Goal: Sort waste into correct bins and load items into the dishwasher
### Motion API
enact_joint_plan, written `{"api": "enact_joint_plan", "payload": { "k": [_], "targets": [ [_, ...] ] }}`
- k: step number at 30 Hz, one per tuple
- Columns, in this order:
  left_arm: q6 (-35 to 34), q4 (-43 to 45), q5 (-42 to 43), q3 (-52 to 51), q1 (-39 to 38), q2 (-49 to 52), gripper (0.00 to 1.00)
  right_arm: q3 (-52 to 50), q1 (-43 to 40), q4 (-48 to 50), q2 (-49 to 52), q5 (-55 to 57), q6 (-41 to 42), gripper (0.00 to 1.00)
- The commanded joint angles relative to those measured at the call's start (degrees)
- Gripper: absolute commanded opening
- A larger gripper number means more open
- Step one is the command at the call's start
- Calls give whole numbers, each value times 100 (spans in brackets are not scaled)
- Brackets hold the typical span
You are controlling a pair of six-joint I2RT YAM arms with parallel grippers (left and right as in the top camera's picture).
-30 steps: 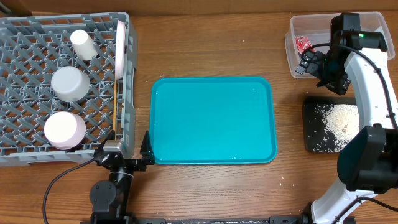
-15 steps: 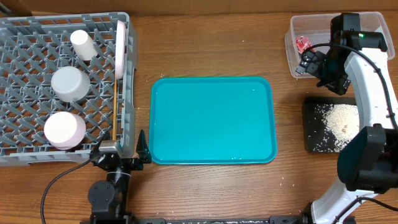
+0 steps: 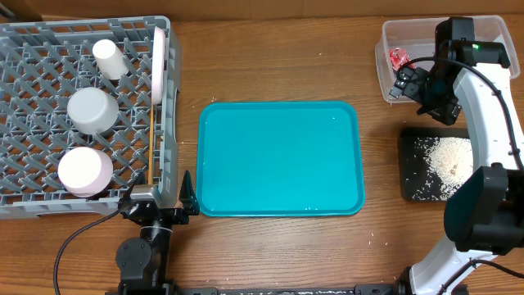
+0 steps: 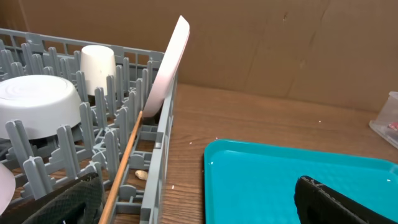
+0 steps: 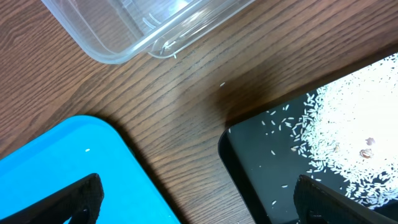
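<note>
The grey dishwasher rack (image 3: 24, 201) at the left holds a white cup (image 3: 105, 57), a white bowl (image 3: 90, 109) and a pinkish bowl (image 3: 84, 170), all upside down. A white plate (image 3: 160, 65) stands on edge against the rack's right wall, with chopsticks (image 3: 154, 147) lying along that wall. The clear tub (image 3: 491, 33) at the back right holds a red wrapper (image 3: 399, 57). Rice (image 3: 449, 156) lies in the black tray (image 3: 409, 176). My left gripper (image 3: 157, 205) is open at the rack's front right corner. My right gripper (image 3: 419, 92) hangs open and empty over the tub's front edge.
A large teal serving tray (image 3: 280, 158) lies in the middle, between the rack and the bins. The left wrist view shows the plate (image 4: 169, 62), a chopstick (image 4: 124, 162) and the teal tray (image 4: 292, 180). A few stray grains lie on the wood (image 5: 222, 84) near the black tray (image 5: 261, 168).
My left gripper has shifted slightly to the left along the rack's front corner. The right arm has not moved.
</note>
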Motion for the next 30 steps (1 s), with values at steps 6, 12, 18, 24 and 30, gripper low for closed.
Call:
{"api": "enact_joint_plan", "payload": {
  "k": [6,12,18,24,30],
  "targets": [
    [127,2,-59,-39,-24,-70,100,92,37,31,-291,-31,4,100],
    [127,2,-59,-39,-24,-70,100,92,323,31,-1451,280,-20,100],
    [127,2,-59,-39,-24,-70,100,68,409,96,-2872,610,9,100],
    [127,2,-59,-39,-24,-70,100,-966,413,1025,-4481,470,2,99],
    [127,2,-59,-39,-24,-70,100,-4168,444,2743,-6516,55,-28,100]
  ]
}}
